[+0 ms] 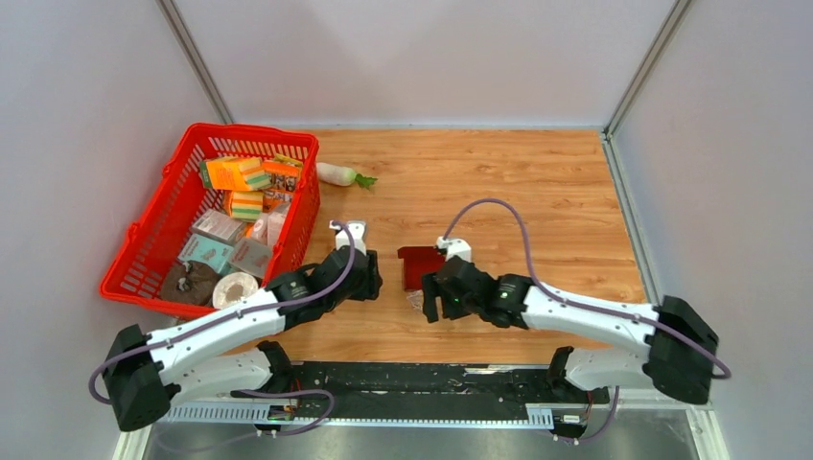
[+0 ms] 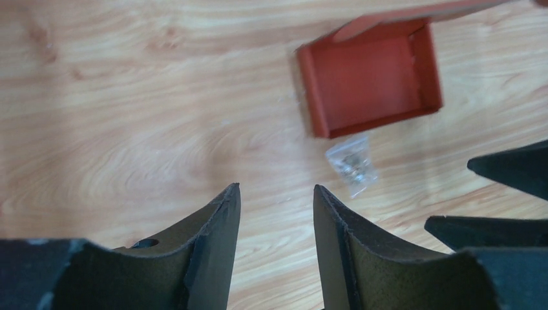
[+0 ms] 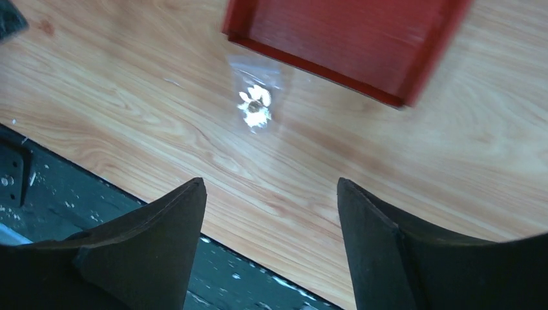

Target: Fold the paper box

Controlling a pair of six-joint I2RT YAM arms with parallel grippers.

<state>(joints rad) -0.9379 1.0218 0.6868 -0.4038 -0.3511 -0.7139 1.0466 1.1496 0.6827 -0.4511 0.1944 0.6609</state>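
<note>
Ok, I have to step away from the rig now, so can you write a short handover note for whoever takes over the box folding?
Left gripper: open and empty, above the wooden table, short of the box.
Right gripper: open and empty, near the table's front edge.
Dark red cardboard paper box: on the table between the two grippers; neither touches it. A small clear plastic bag lies just beside it.
Done: the walls stand up, forming a shallow tray.
Left: one long panel along one edge leans outward and probably needs folding in.
</note>
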